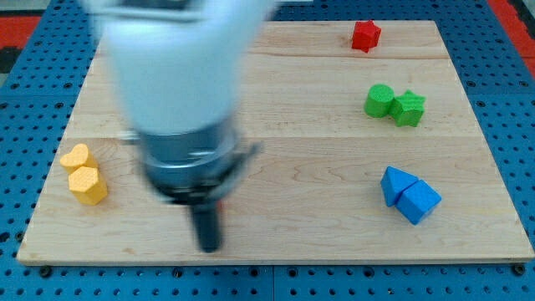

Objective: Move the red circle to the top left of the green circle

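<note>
The green circle (379, 100) sits at the view's right, touching a green star-like block (410, 109) on its right. My tip (209, 247) is near the board's bottom edge, left of centre, and the arm above it is motion-blurred. A thin sliver of red (221, 206) shows just right of the rod, above the tip; most of that block is hidden by the rod, so its shape cannot be made out. A red star-like block (365, 35) lies at the view's top right.
Two blue blocks, a triangle (396, 183) and a second one (419, 202), touch at the lower right. Two yellow blocks, a heart-like one (75, 157) and a hexagon-like one (88, 186), sit at the left edge of the wooden board (318, 167).
</note>
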You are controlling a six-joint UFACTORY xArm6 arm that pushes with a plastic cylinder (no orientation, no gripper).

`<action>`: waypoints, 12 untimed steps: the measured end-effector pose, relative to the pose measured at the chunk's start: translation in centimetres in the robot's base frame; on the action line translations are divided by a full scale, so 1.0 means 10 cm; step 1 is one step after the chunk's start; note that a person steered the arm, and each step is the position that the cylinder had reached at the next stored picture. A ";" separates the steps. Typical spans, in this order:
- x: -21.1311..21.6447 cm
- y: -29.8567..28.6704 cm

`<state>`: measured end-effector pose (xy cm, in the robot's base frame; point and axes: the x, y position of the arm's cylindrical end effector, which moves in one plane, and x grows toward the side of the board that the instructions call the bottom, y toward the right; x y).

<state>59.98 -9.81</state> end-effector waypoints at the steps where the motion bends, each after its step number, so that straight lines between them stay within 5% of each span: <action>1: -0.51 0.08; 3: -1.27 0.67; 5: -1.32 1.04; 7: -2.47 1.23; 9: -1.86 0.66; 10: -1.49 1.65; 12: -2.50 1.85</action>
<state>35.01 8.64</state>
